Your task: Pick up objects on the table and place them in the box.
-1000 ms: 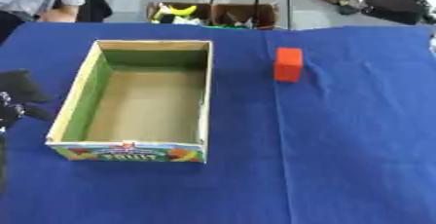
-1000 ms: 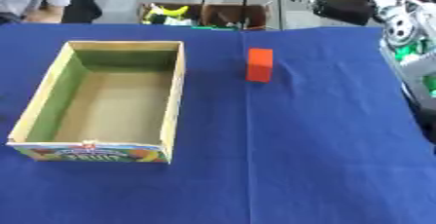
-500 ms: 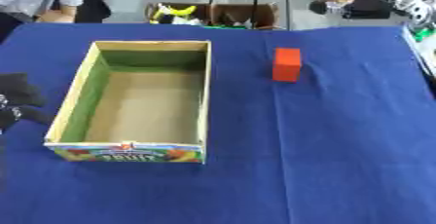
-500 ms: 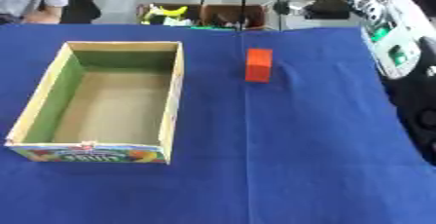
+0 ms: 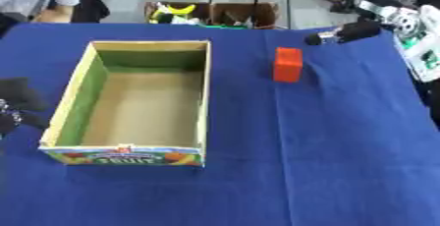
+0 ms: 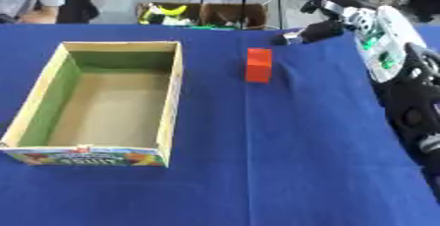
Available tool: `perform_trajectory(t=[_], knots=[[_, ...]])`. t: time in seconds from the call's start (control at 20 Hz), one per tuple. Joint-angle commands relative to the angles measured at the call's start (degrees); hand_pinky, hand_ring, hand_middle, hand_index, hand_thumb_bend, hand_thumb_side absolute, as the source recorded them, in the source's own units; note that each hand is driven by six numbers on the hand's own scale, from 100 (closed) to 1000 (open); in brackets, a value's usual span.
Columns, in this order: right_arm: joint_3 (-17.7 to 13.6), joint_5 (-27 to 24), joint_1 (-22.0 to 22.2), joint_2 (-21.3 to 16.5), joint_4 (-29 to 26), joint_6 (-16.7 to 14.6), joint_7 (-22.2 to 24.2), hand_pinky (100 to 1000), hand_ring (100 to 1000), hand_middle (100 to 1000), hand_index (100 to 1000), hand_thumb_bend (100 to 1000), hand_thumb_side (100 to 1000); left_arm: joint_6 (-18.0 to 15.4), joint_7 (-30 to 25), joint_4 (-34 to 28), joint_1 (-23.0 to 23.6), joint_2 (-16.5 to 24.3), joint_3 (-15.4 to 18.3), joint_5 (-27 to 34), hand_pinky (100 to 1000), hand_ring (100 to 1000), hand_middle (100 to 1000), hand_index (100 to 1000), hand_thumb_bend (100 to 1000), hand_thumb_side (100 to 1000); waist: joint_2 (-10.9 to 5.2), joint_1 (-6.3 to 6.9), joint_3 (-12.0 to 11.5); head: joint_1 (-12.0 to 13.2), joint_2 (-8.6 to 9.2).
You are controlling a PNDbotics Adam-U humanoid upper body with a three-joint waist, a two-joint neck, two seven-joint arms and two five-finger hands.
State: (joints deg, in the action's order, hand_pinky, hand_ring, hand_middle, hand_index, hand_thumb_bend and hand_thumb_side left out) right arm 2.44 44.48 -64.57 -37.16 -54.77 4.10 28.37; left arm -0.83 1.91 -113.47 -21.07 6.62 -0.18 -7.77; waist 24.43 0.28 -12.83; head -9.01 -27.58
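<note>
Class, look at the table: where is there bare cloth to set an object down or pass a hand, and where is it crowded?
Bare blue cloth fills the near half, right of the box and below the red block. The box's inside is empty too. It is tighter at the far right, where the right hand reaches near the block, and at the left edge, where the left hand sits beside the box.

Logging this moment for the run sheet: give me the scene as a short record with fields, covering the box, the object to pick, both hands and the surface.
surface: blue cloth covering the table
box: open cardboard box with green inner walls and a fruit print on the near end; nothing inside
object: orange block, upright on the cloth, to the right of the box, apart from it
right hand: right hand above the far right of the table, beyond the block, not touching it; holds nothing
left hand: left hand at the left edge beside the box; dark, fingers unclear
task state: block not yet picked
</note>
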Motion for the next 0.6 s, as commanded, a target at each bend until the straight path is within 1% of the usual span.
perform_trajectory(t=[0.05,0.2,0.4,0.6], knots=[[0.3,0.0,-1.8,0.0,-0.3,-0.2,1.2,867,1000,894,920,868,627,0.0,-0.3,-1.1,-0.4,0.9,-0.2,0.2,484,589,573,731,100,999,-1.31,0.11,-0.2,-0.4,0.85],[0.5,-0.4,-2.1,0.6,-0.3,-0.6,2.4,868,1000,894,924,837,536,0.0,-0.4,-1.1,-0.4,0.9,-0.2,0.2,484,589,573,731,100,1000,-1.37,0.11,-0.2,-0.5,0.95],[0.8,-2.1,-2.4,1.3,-0.4,-1.5,5.3,868,1000,892,925,767,465,0.2,-0.6,-1.1,-0.4,0.9,-0.2,0.2,484,589,574,731,100,1000,-1.26,0.16,-0.1,-0.6,1.10],[1.1,-2.0,-2.7,1.9,-0.6,-1.5,6.8,863,1000,888,922,746,453,0.2,-0.7,-1.1,-0.4,0.8,-0.3,0.2,484,589,574,731,100,1000,-1.14,0.12,-0.4,-0.8,1.30]])
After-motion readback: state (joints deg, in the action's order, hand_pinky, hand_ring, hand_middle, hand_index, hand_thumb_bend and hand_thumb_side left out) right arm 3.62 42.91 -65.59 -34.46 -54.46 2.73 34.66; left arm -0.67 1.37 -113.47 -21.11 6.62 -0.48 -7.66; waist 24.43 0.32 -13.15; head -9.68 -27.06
